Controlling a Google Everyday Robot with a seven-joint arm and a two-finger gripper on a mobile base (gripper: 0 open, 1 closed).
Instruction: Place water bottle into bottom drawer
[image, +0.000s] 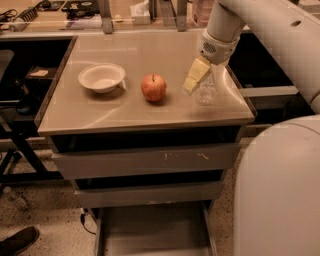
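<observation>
The small clear crinkled plastic water bottle (206, 91) stands upright near the right edge of the flat grey metal worktop (125, 112), toward its front corner. I judge it light and thin-walled: it will give under a hard squeeze and its slick skin can slide, so it wants a gentle, even hold. It is tall for its narrow base, so a sideways nudge could tip it over. The best place to take it, I think, is around the middle of the body, below the pale cap and above the base, where the crinkles offer some bite. Whether it holds any water I cannot tell.

My pale yellow gripper (192, 82) hangs slanted at the end of the white arm (222, 35), just beside the bottle on its left, level with its upper body. It is spread wide; whether it is already touching the plastic, I cannot tell.

Further left sits a round red apple (153, 87), and beyond it a shallow white bowl (101, 77) — both well apart from the bottle.

Below the worktop, the wide scratched grey drawer front (145, 161) and the narrower plain grey drawer front (150, 194) are pushed in. The bottom drawer (150, 232) — a shallow grey tray — is pulled out, so the bottle must come forward over the edge and go down low before release.
</observation>
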